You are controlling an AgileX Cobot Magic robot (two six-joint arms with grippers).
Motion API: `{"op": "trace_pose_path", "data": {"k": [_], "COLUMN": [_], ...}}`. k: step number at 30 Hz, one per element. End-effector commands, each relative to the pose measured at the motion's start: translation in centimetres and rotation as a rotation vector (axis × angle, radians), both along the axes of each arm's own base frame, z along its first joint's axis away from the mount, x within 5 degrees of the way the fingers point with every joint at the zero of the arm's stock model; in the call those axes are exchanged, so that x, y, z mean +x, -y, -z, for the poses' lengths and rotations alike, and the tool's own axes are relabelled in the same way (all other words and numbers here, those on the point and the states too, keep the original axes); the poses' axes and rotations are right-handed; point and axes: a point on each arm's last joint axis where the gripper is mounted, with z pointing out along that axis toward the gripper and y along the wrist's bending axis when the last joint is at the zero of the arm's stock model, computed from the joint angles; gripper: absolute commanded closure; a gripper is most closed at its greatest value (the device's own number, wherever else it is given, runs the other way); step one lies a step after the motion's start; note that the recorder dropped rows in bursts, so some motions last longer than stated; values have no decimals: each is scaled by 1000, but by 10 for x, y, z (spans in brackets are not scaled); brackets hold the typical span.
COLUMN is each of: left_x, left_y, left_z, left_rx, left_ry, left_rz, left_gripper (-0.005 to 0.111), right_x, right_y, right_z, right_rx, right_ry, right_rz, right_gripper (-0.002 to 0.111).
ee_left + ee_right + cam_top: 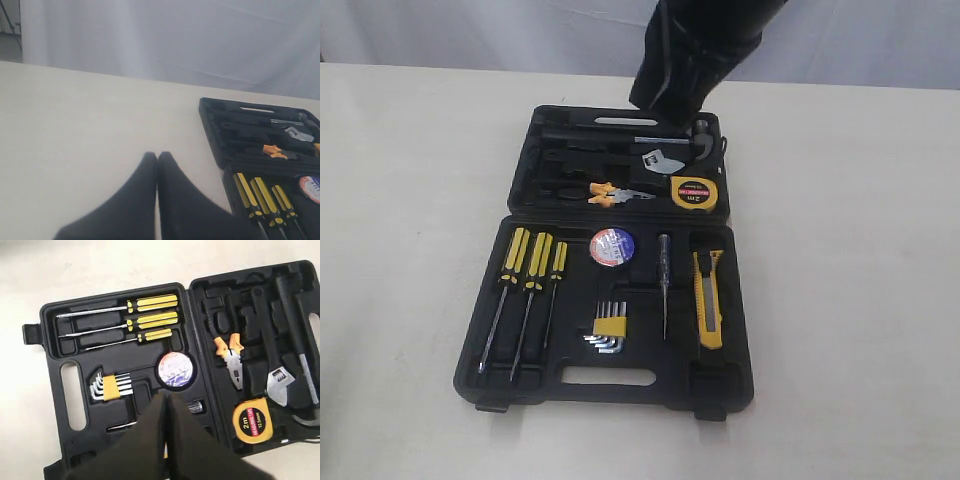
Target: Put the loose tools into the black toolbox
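The toolbox (735, 330) lies open and flat on the table (400, 200), and all the loose tools sit in its recesses. In the near half the tape roll (612, 247) rests between the three screwdrivers (528, 280) and a slim tester (663, 280). The knife (708, 300) lies along the right side, and the hex keys (608, 328) are below the roll. In the far half the pliers (615, 194) lie just beside the tape measure (696, 192), with a wrench (658, 160) and a hammer (650, 138) behind them. The right gripper (166, 399) hangs above the box, well clear of the tools, its fingers pressed together with nothing between them. The left gripper (157, 156) is over bare table beside the box, its fingers likewise closed tip to tip and empty.
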Motion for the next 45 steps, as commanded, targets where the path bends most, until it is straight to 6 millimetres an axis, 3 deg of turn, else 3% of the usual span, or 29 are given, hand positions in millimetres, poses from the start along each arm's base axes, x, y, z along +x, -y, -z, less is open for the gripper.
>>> {"op": "trace_pose_path", "data": {"k": [1, 9, 13, 16, 26, 34, 39, 45], "left_x": [0, 0, 0, 0, 0, 0, 0, 0], "left_y": [0, 0, 0, 0, 0, 0, 0, 0], "left_z": [-1, -1, -1, -1, -1, -1, -1, -1], "left_rx": [5, 5, -3, -3, -3, -3, -3, -3], "left_ry": [1, 1, 0, 0, 0, 0, 0, 0], "left_rz": [5, 5, 6, 6, 6, 6, 6, 6], "left_gripper": [107, 107, 107, 107, 107, 107, 107, 107], "right_x": [-3, -1, -9, -24, -46, -81, -112, -124], "right_y": [3, 1, -15, -41, -65, -69, -69, -73], "right_z": [-6, -2, -5, -9, -4, 24, 56, 107], "right_rx": [9, 3, 63, 210, 309, 419, 250, 42], "right_ry": [5, -1, -8, -149, -321, -164, -98, -66], "right_rz": [6, 5, -3, 164, 397, 368, 290, 349], "right_gripper": [109, 109, 109, 109, 109, 109, 109, 109]}}
